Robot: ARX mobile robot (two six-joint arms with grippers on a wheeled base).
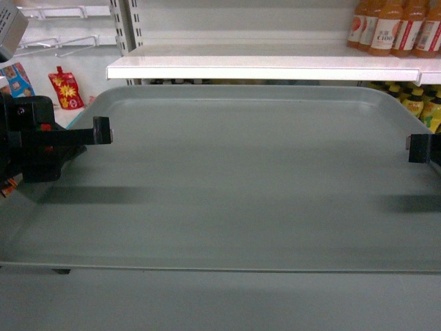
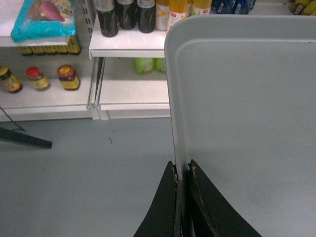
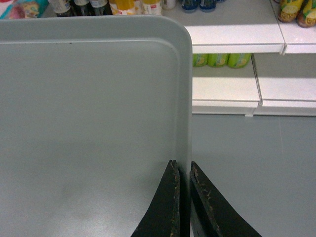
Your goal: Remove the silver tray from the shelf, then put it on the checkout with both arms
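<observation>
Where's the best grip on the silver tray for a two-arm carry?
Grip the silver tray on its raised rim at the middle of each short end, coming in from the outer sides. It's too wide for one hand, and the low rim is thin enough to pinch. That is the hold shown: left hand and right hand each clamp an opposite rim, tray level, clear of the shelf.

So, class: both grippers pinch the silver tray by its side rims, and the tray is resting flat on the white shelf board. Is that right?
One part is wrong. The left gripper and right gripper do pinch the silver tray by its side rims, but it is not resting on the shelf. The wrist views show grey floor directly beneath the tray's edges, so it is held in the air in front of the shelving.
</observation>
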